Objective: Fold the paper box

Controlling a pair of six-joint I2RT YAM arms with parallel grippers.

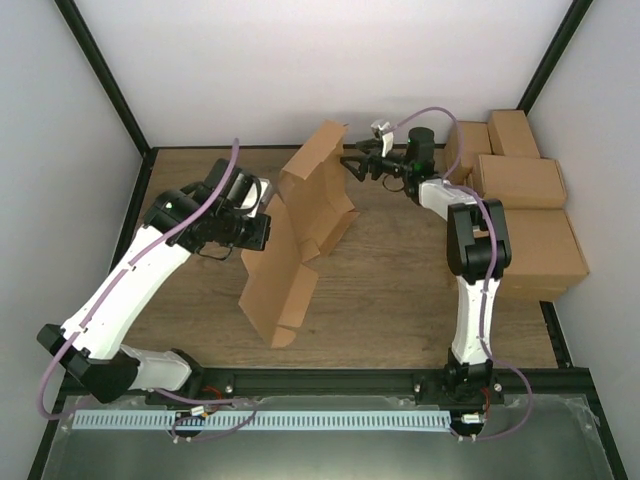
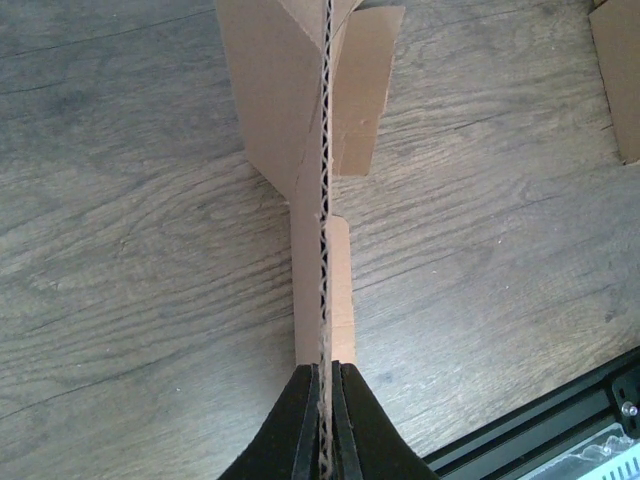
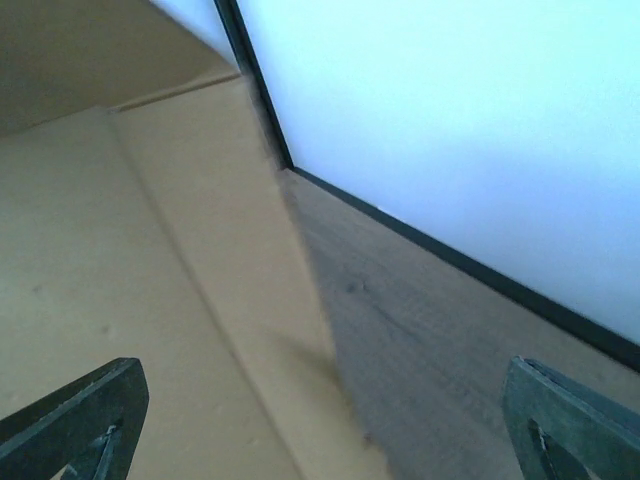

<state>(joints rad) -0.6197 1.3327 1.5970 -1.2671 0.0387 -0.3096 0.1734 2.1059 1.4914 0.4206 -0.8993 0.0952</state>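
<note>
Here, at the left of the top view, the left gripper [image 2: 324,378] is pinched narrow on the paper box [image 1: 278,285]. Its wrist view shows the two dark fingers [image 2: 300,420] pressed against either face of a corrugated edge, which runs straight up the frame from between them. The box stands on edge in the middle of the wooden table [image 1: 400,290], partly unfolded, one panel leaning toward the lower centre and another rising toward the upper centre. Just right of that upper panel, the right gripper [image 1: 352,166] faces the cardboard with its jaws spread wide. In its wrist view the fingertips [image 3: 85,410] sit at the two bottom corners, the brown panel fills the left half of the gap, and whether either tip touches it cannot be told. Finished brown cartons [image 1: 520,180] are stacked at the far right.
</note>
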